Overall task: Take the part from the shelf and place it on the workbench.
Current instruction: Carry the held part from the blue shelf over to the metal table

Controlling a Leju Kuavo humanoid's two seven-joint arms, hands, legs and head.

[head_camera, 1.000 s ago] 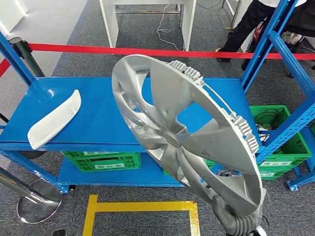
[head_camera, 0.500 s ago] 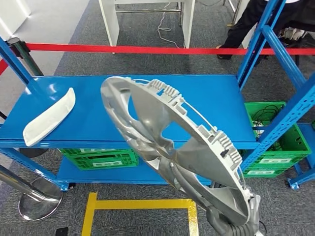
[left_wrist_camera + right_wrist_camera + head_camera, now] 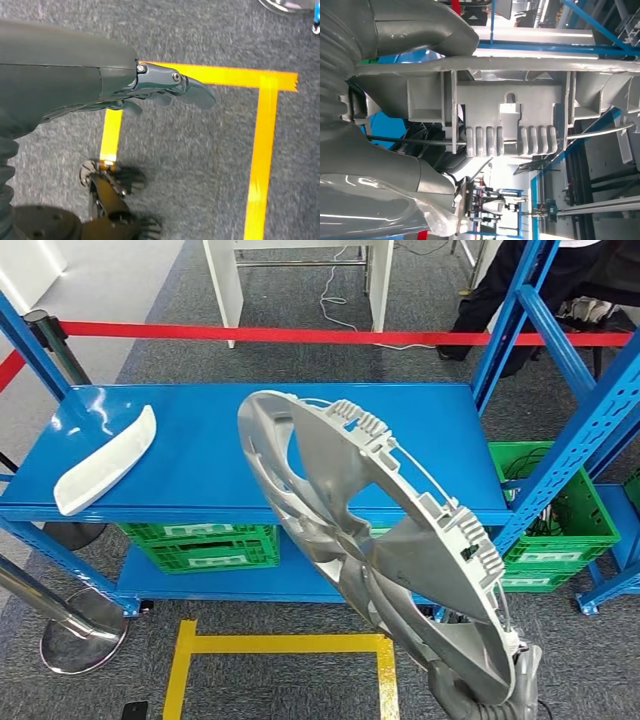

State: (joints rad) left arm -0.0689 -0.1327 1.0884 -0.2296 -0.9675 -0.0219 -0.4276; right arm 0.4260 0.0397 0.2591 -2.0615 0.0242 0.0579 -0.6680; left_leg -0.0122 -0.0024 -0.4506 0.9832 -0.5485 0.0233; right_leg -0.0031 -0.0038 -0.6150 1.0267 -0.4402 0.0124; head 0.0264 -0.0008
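A large silver wheel cover [image 3: 377,540] is held up in front of the blue shelf [image 3: 196,470], tilted, its ribbed back toward me. My right hand [image 3: 521,680] grips its lower rim at the bottom right; the rim [image 3: 501,125] with its clips sits between the thumb [image 3: 422,25] and the fingers in the right wrist view. My left hand [image 3: 166,90] hangs over the grey carpet with its fingers stretched out and nothing in them.
A white curved trim piece [image 3: 106,460] lies at the shelf's left end. Green crates [image 3: 204,545] sit on the lower level and at the right [image 3: 558,520]. Red barrier tape [image 3: 302,336], a steel post base [image 3: 79,640] and yellow floor tape [image 3: 279,645] are around. A person [image 3: 543,280] stands behind the rack.
The wheel cover has turned and moved slightly lower with my right hand. The whole view has shifted a little, so the camera moved too.
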